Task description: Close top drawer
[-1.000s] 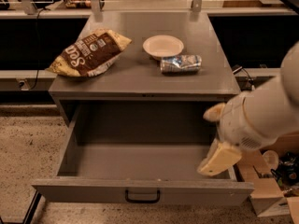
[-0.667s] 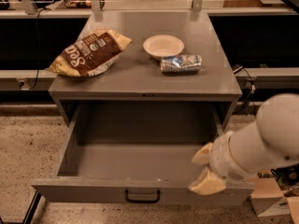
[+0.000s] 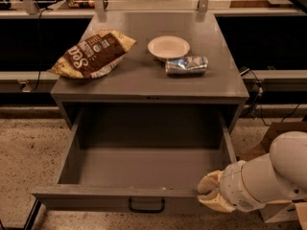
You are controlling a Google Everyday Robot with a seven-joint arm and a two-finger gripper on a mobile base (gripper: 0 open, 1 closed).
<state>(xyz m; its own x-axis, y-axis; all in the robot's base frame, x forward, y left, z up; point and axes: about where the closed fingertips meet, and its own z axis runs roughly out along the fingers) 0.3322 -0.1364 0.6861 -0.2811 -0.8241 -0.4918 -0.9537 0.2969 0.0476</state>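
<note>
By open top drawer (image 3: 144,169) — end effector (image 3: 209,195).

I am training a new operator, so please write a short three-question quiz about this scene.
1. True or false: the top drawer is fully shut.
2. Where is the hand? A) at the drawer front's right end; B) at its left end; C) on the handle.
3. How many things lie on the cabinet top?
Key: 1 false, it stands wide open. 2 A. 3 three: chip bag, white bowl, silvery can.
</note>
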